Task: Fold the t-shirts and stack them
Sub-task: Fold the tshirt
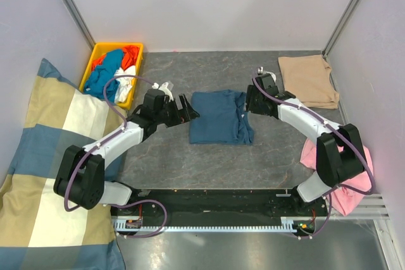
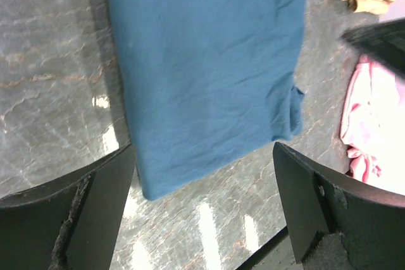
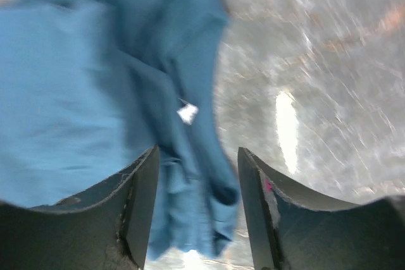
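Observation:
A dark teal-blue t-shirt [image 1: 218, 117] lies folded in a rectangle at the middle of the table, its right edge bunched. A tan t-shirt [image 1: 309, 79] lies folded at the back right. My left gripper [image 1: 188, 109] hovers at the blue shirt's left edge, jaws wide open and nothing between them; the left wrist view has the blue shirt [image 2: 209, 61] just beyond the open gripper [image 2: 202, 200]. My right gripper [image 1: 249, 100] is at the shirt's right edge. In the right wrist view its jaws stand apart over the bunched blue cloth [image 3: 190, 175], with a white tag [image 3: 187, 113] showing.
A yellow bin [image 1: 140, 49] with several mixed clothes stands at the back left. A big checked cushion [image 1: 44, 150] fills the left side. A pink cloth [image 1: 354, 181] lies by the right arm's base. Grey walls enclose the table.

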